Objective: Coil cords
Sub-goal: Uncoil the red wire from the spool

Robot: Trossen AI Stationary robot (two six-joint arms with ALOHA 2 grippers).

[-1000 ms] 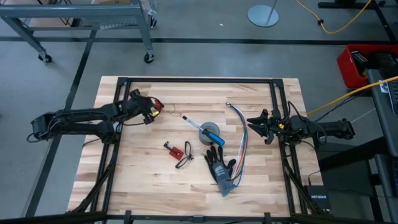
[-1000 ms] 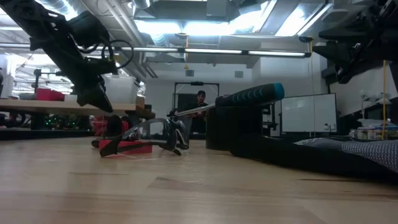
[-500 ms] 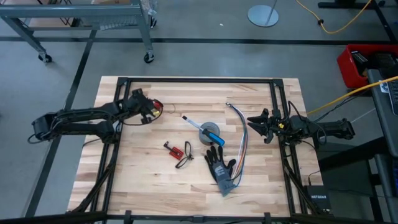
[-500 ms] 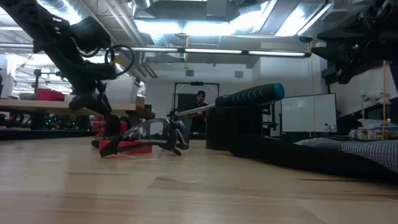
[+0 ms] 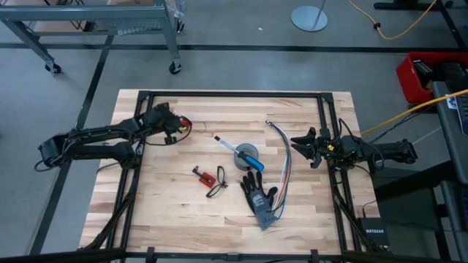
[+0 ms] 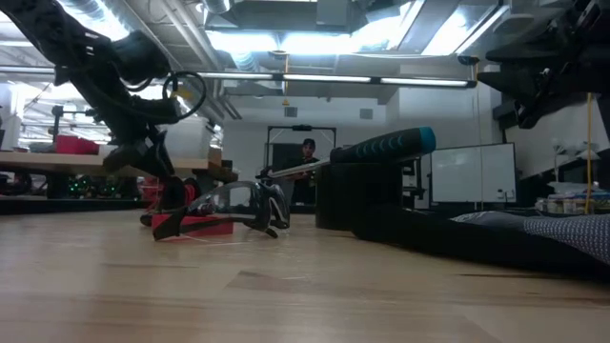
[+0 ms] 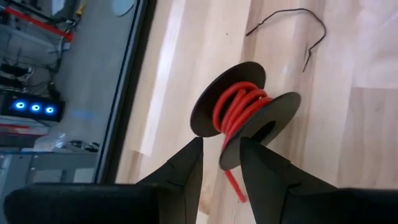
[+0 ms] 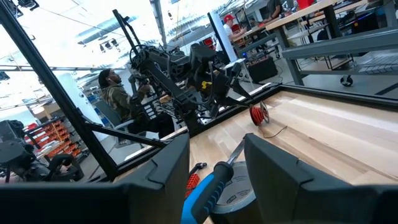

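Observation:
The cord is red, wound on a small black spool [image 5: 183, 123] that stands on its flange edges at the table's far left. It also shows in the left wrist view [image 7: 245, 112] and the right wrist view [image 8: 258, 114]. A loose red cord end [image 7: 234, 184] runs back between my left fingers. My left gripper [image 5: 175, 126] is open, with its fingertips [image 7: 222, 144] at the spool's near flange [image 7: 231, 155]. My right gripper [image 5: 296, 148] waits open and empty at the table's right side. My left gripper stands with its fingers on either side of the near flange's rim [image 7: 224, 163], slanting down from the table's left side. I cannot tell whether either finger touches the flange. The spool rests on the table.
A thin black wire [image 7: 298, 18] lies beside the spool. Mid-table lie a grey tape roll [image 5: 248, 155], a blue-handled screwdriver [image 5: 228, 144], a black glove [image 5: 259, 197], ribbon wires [image 5: 284, 164], a small red board [image 5: 205, 175] and safety glasses [image 5: 218, 188]. A person [image 8: 115, 93] stands beyond the table.
My left gripper has shifted slightly toward the table's far left corner and tipped at the wrist beside the spool. The spool has stayed where it was.

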